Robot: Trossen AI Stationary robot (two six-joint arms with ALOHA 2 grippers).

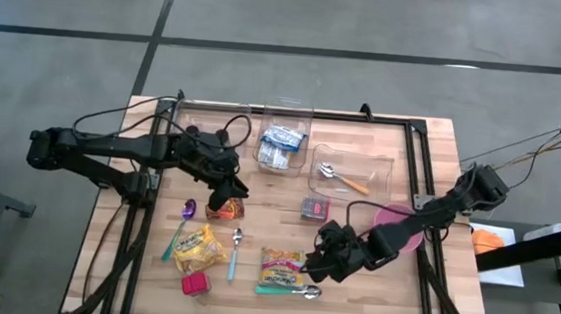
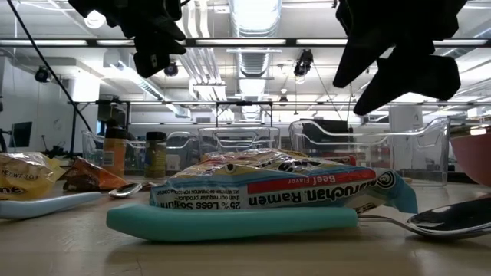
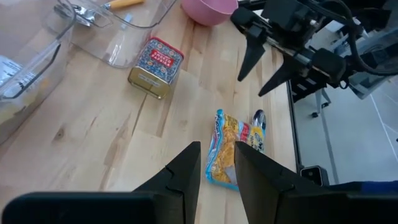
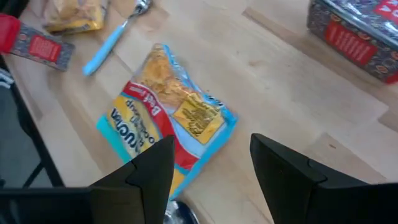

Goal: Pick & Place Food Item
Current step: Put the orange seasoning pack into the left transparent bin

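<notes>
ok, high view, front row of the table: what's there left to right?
yellow snack bag → blue-handled spoon → ramen packet → right claw, open over the packet's right edge.

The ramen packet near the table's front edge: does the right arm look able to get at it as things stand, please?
Probably yes. The right gripper hangs over the ramen packet with jaws open, and nothing lies between them; the spoon only borders the packet.
</notes>
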